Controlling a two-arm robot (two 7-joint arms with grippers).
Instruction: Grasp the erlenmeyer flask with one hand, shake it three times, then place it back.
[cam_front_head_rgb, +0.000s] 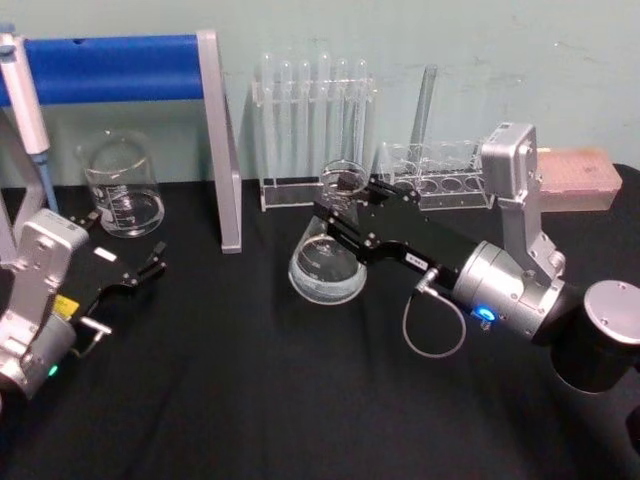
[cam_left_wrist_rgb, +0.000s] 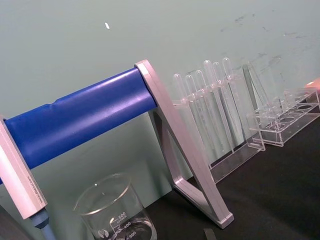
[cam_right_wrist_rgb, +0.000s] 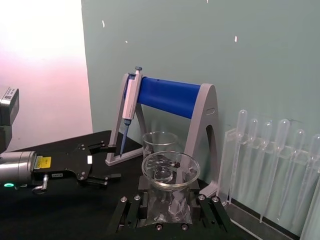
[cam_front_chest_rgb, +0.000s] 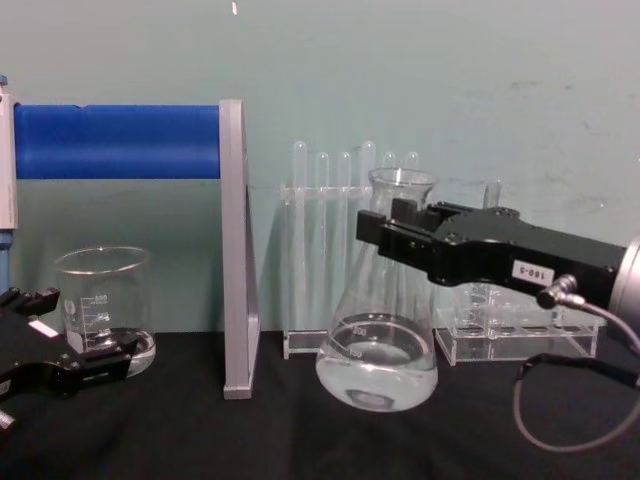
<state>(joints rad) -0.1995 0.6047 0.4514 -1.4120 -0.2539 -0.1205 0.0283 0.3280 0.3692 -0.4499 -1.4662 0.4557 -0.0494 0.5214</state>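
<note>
While racks (cam_front_chest_rgb: 300, 345) stand behind, end effector (cam_front_chest_rgb: 388, 235) clasps flask (cam_front_chest_rgb: 378, 370)

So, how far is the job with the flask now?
The grasp looks done: the right hand is shut on the neck of the erlenmeyer flask. In hand: holding it; whether its base is off the table I cannot tell. Left: the shakes, which one picture cannot count, and setting it back. The left hand sits open near the beaker.

beaker (cam_front_head_rgb: 122, 190), blue stand (cam_front_head_rgb: 110, 68), test tubes (cam_front_head_rgb: 310, 110), likely pipette (cam_front_head_rgb: 24, 100)
</note>
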